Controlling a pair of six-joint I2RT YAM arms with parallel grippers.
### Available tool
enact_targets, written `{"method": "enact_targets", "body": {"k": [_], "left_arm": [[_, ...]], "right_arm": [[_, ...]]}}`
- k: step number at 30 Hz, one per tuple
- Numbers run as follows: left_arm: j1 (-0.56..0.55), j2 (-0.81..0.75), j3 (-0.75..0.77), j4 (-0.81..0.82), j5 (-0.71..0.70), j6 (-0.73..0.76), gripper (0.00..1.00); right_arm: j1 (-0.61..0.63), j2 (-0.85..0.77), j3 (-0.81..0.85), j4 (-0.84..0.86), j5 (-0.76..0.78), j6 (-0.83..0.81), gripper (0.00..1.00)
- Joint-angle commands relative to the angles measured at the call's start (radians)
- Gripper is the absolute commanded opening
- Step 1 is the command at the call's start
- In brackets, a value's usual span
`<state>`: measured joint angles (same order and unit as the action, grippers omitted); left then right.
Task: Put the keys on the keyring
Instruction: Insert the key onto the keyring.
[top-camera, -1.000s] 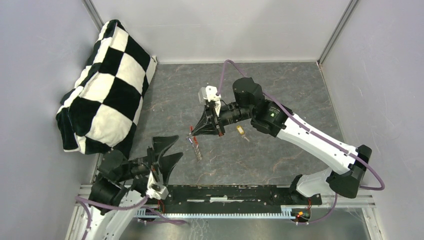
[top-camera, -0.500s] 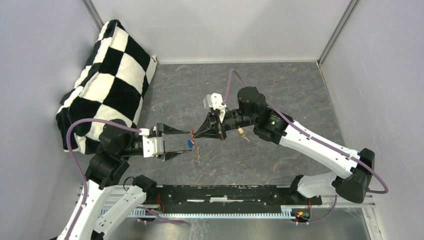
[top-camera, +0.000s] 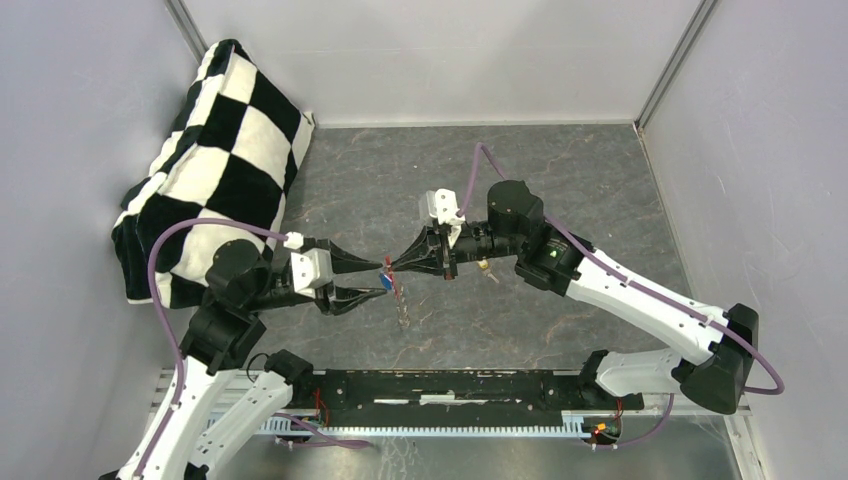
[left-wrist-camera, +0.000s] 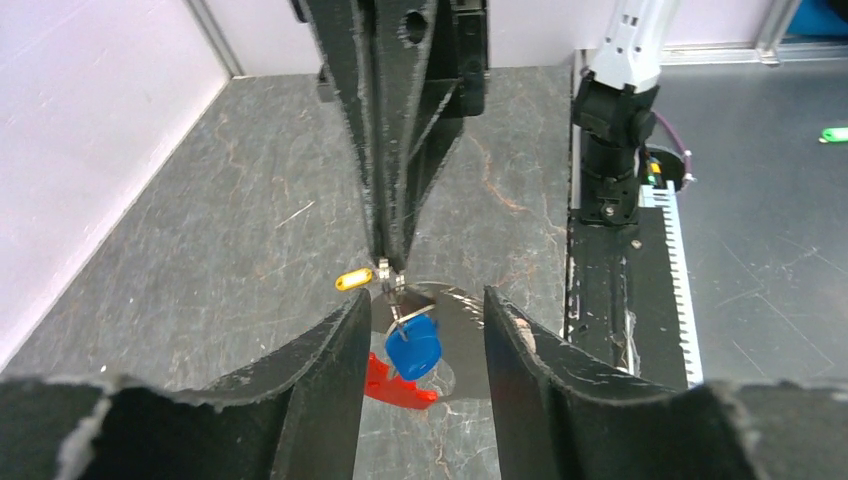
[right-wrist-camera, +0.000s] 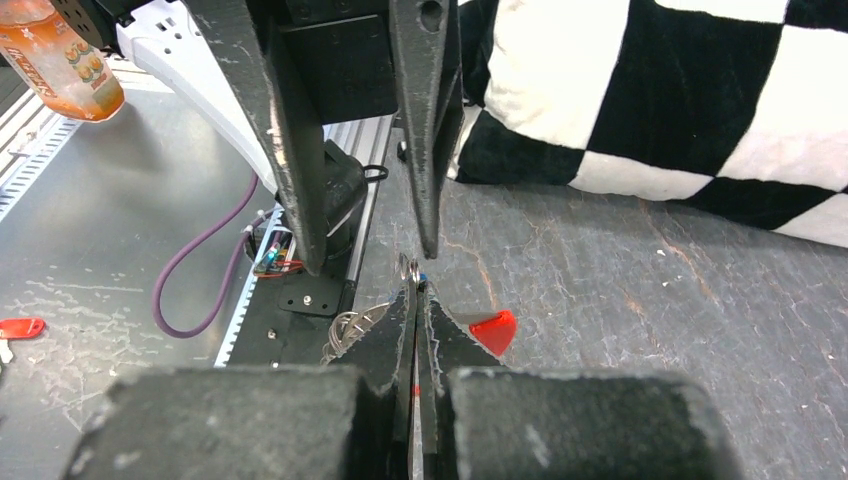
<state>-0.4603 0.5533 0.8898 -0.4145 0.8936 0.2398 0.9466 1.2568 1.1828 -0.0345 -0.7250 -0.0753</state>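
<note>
While the right gripper (top-camera: 393, 268) is pinching shut above the table's (top-camera: 560, 180) middle, grey keys (top-camera: 402, 308) are dangling below. Left wrist: left gripper (left-wrist-camera: 425, 330), jaws half open, is straddling the blue-capped key (left-wrist-camera: 413, 352) and red-capped key (left-wrist-camera: 395, 387). Right wrist: closed fingertips (right-wrist-camera: 398, 325) are clamping the keyring's top.

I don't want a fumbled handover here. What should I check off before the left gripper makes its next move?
1. The right gripper is shut on the key bunch: ok.
2. The left gripper is open, straddling the blue-capped key without touching: ok.
3. The blue-capped key is threaded onto the keyring: cannot tell.
4. The yellow-capped key has joined the bunch: not ok, it lies apart on the table.
</note>
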Motion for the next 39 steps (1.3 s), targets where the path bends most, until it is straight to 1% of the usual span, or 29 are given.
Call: {"method": "enact_targets", "body": {"k": [1, 5, 8, 11, 15, 16, 25, 28, 29, 31, 33, 34, 36, 37, 39], "left_arm": [[0.002, 0.016, -0.009, 0.049, -0.086, -0.08, 0.53], [0.002, 0.003, -0.024, 0.087, -0.089, -0.098, 0.53], [0.002, 0.004, -0.038, 0.094, -0.067, -0.11, 0.5], [0.001, 0.007, -0.044, 0.097, -0.054, -0.12, 0.45], [0.002, 0.015, -0.049, 0.102, -0.044, -0.124, 0.32], [0.002, 0.018, -0.047, 0.103, -0.044, -0.125, 0.3], [0.001, 0.032, -0.065, 0.157, -0.02, -0.171, 0.28], [0.002, 0.03, -0.069, 0.155, -0.014, -0.168, 0.19], [0.002, 0.029, -0.068, 0.144, -0.018, -0.155, 0.12], [0.002, 0.024, -0.068, 0.121, -0.033, -0.133, 0.03], [0.002, 0.023, -0.066, 0.104, -0.038, -0.116, 0.02], [0.001, 0.023, -0.064, 0.098, -0.036, -0.106, 0.02], [0.002, 0.026, -0.055, 0.076, -0.03, -0.071, 0.02], [0.002, 0.029, -0.047, 0.06, -0.027, -0.043, 0.02], [0.002, 0.039, -0.026, -0.005, -0.024, 0.03, 0.02]], "right_arm": [[-0.003, -0.022, -0.001, 0.085, -0.007, 0.002, 0.0], [-0.003, -0.019, 0.001, 0.09, -0.013, 0.005, 0.0], [-0.003, -0.019, 0.003, 0.093, -0.014, 0.005, 0.0], [-0.003, -0.017, -0.002, 0.093, -0.016, 0.005, 0.0], [-0.002, -0.017, -0.008, 0.099, -0.019, 0.009, 0.01], [-0.001, -0.017, -0.009, 0.099, -0.023, 0.009, 0.0], [0.004, -0.006, -0.015, 0.106, -0.048, 0.017, 0.0], [0.005, -0.008, -0.016, 0.105, -0.047, 0.019, 0.0], [0.005, -0.01, -0.017, 0.104, -0.045, 0.018, 0.0], [0.005, -0.015, -0.018, 0.103, -0.045, 0.017, 0.0], [0.004, -0.016, -0.013, 0.087, -0.046, 0.008, 0.0], [0.003, -0.017, -0.005, 0.069, -0.05, -0.003, 0.03], [-0.001, -0.022, 0.012, 0.013, -0.051, -0.03, 0.18], [-0.004, -0.024, 0.022, -0.027, -0.042, -0.047, 0.28], [-0.011, -0.025, 0.05, -0.111, -0.034, -0.096, 0.39]]}}
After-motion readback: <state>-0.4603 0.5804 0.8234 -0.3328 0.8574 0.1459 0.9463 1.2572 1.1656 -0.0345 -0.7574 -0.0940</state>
